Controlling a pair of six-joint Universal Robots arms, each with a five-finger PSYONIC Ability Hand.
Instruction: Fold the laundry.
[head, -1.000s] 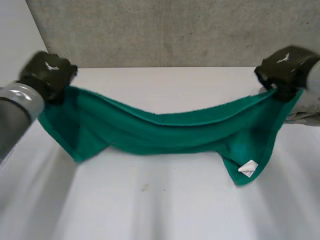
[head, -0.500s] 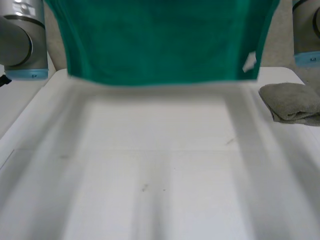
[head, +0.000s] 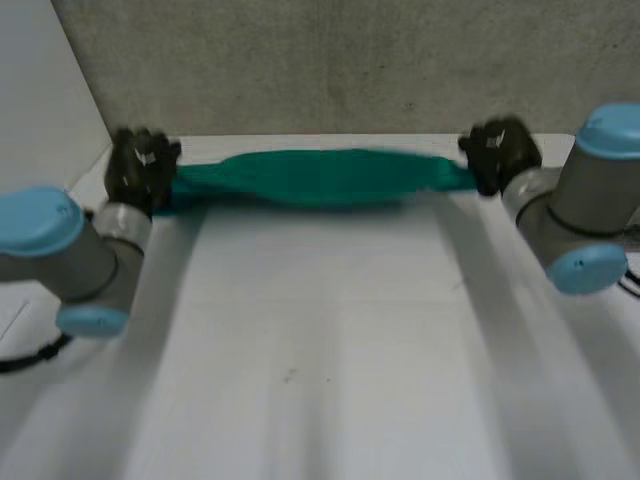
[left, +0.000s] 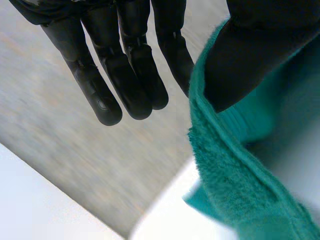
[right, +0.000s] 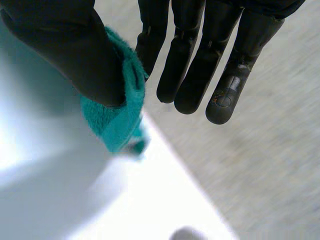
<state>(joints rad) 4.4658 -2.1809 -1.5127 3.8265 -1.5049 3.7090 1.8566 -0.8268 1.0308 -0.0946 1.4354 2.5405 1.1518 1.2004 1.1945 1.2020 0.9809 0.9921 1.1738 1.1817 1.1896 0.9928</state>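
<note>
A white table (head: 320, 350) stretched from the near edge to the far side. Its top carried a small dark speck (head: 290, 376) near the middle and a faint short scuff (head: 458, 285) further right. Behind its far edge stood a grey, speckled, concrete-like wall (head: 330, 60). At the far left a plain pale panel (head: 40, 90) met that wall along a slanting line.

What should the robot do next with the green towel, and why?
Probably lower both hands and draw them back toward the robot, so the towel spreads flat. The left hand and right hand each pinch one end of the green towel. It is stretched between them in a narrow bunched band at the far edge of the table.
</note>
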